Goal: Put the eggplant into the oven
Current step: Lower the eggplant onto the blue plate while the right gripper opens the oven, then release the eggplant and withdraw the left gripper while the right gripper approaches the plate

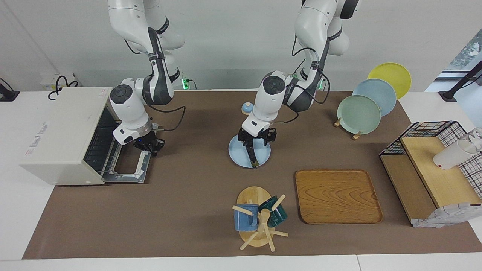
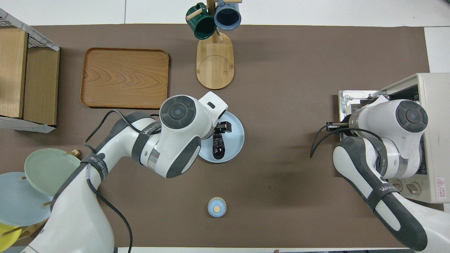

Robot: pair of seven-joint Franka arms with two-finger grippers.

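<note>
The overhead view bares the eggplant [image 2: 218, 147] on the blue plate [image 2: 236, 130], left gripper [image 1: 257, 139] spread at its 12 o'clock. The facing view shows the right gripper [image 1: 150, 146], pinched together, above the oven [image 1: 60, 135] door [image 1: 130, 165].

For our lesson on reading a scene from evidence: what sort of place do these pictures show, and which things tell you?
Most likely a robotics lab staged as a kitchen. An off-white toaster oven with its door down, a rack of coloured plates and a mug tree sit on a brown mat on a white table.
</note>
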